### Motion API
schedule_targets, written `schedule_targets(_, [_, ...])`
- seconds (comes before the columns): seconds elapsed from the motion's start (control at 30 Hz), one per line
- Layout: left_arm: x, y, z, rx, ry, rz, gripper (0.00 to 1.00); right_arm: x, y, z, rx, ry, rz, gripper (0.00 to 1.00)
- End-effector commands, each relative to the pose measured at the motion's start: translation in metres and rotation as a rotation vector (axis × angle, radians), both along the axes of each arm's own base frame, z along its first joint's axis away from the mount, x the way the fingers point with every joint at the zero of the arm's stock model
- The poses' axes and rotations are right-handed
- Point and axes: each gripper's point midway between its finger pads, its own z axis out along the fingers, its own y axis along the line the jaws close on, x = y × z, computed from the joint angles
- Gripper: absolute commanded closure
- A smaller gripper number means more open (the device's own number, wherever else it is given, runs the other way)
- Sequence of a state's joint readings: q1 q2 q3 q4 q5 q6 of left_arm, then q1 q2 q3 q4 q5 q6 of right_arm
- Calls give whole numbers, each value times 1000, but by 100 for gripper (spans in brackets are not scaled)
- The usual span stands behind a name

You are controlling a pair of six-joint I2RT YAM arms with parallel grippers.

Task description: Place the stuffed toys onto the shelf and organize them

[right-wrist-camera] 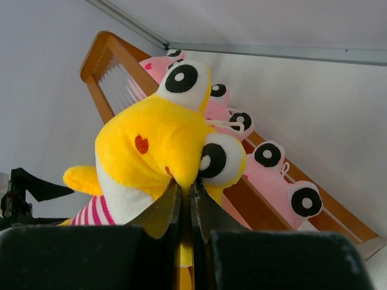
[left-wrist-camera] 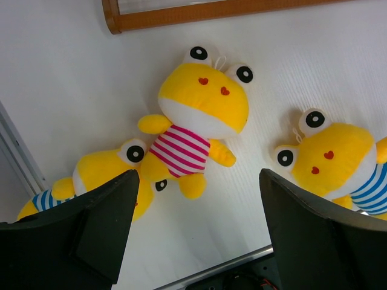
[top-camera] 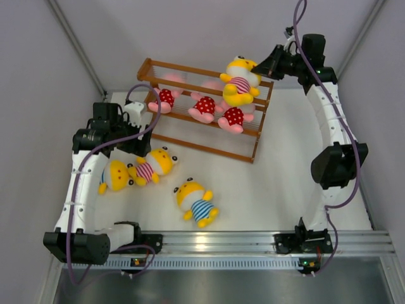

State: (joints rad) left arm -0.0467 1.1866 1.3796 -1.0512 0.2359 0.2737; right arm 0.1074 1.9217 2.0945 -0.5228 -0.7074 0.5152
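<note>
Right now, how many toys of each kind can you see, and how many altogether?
Yellow toy in pink-striped shirt: 2
Yellow toy in blue-striped shirt: 2
Pink toy in red dotted outfit: 3
Total: 7
</note>
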Motion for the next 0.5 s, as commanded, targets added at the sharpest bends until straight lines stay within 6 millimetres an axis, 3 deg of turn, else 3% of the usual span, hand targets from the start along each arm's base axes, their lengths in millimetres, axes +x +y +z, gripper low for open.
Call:
schedule_targets(0.0, [-1,3,3,17,-21,-5,14,-12,-9,28,-10,-61,-17,100])
schedule_targets(0.03, [-1,3,3,17,-20,-7,14,-10,-9,26,-6,-62,-13,96])
schedule_targets(0.07, [-1,3,2,20,-20,-4,14,-10,-8,26,-2,-70,-11,85])
schedule_targets(0.13, [-1,4,1,26,-18,-5,13,-9,-8,22,-2,-61,-12,77])
schedule_targets(0.17, [-2,5,0,29,-14,-7,13,-9,-7,23,-2,-65,-8,67])
schedule_targets(0.33, [-2,9,-5,56,-7,-2,11,-11,-10,35,-10,-121,-19,51])
schedule_targets(0.47, [-3,13,-22,82,46,-14,6,-17,-11,43,-17,-172,-17,42])
